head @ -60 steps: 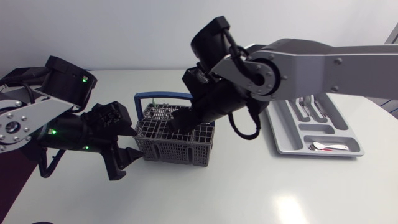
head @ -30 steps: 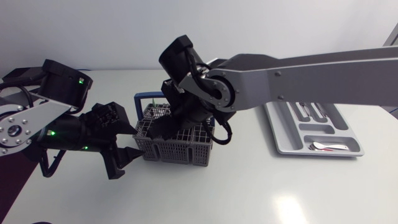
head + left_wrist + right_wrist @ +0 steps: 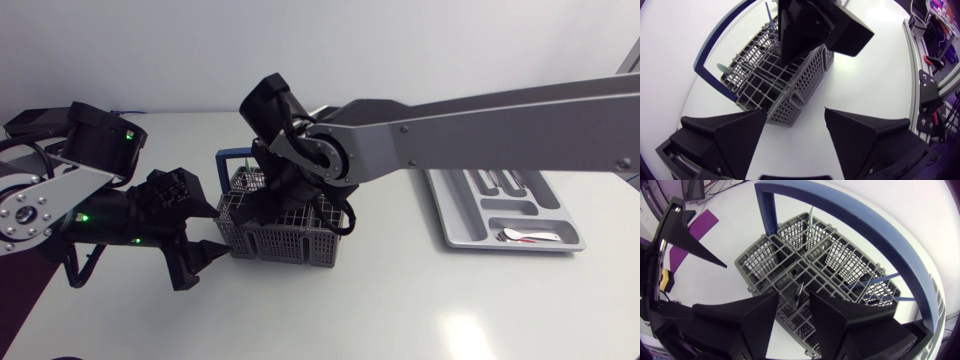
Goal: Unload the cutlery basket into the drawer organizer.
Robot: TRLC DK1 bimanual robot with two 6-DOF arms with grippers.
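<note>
The grey cutlery basket (image 3: 290,238) with its blue handle (image 3: 240,157) stands left of the table's middle. My right arm reaches across from the right, and my right gripper (image 3: 266,205) is dipped into the basket's near-left cells. In the right wrist view its fingers (image 3: 752,317) stand open with a narrow gap, and a thin dark utensil (image 3: 797,297) stands upright in that gap. A pale green handle (image 3: 812,217) and blue handles (image 3: 875,282) stick up from other cells. My left gripper (image 3: 795,125) is open at the basket's (image 3: 775,85) end corner, not touching it. The grey drawer organizer (image 3: 455,215) lies far right.
The organizer holds a spoon (image 3: 530,237) in its front slot and forks (image 3: 495,180) in a long slot. My right arm's long link (image 3: 480,130) spans the table above the space between basket and organizer. Bare tabletop (image 3: 400,310) lies in front.
My right arm has swung left over the basket and lowered its gripper into it, its fingers drawing closer together. My left arm has stayed almost in place.
</note>
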